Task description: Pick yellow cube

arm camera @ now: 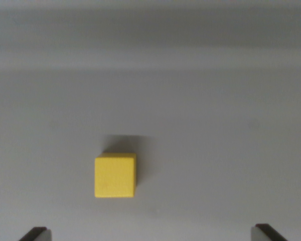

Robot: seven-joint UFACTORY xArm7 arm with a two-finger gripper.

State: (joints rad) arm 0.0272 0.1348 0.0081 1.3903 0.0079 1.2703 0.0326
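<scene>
Wrist view: gripper (153, 233) seen spread wide, nothing held; small yellow cube (115, 176) lies apart on grey tabletop (215, 125), left of ctr.

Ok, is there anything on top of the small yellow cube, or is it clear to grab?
Nothing sits on the small yellow cube; its top face is bare. It rests alone on the plain grey surface. What lies under the cube is covered. Both fingertips stand wide apart, not touching it.
</scene>
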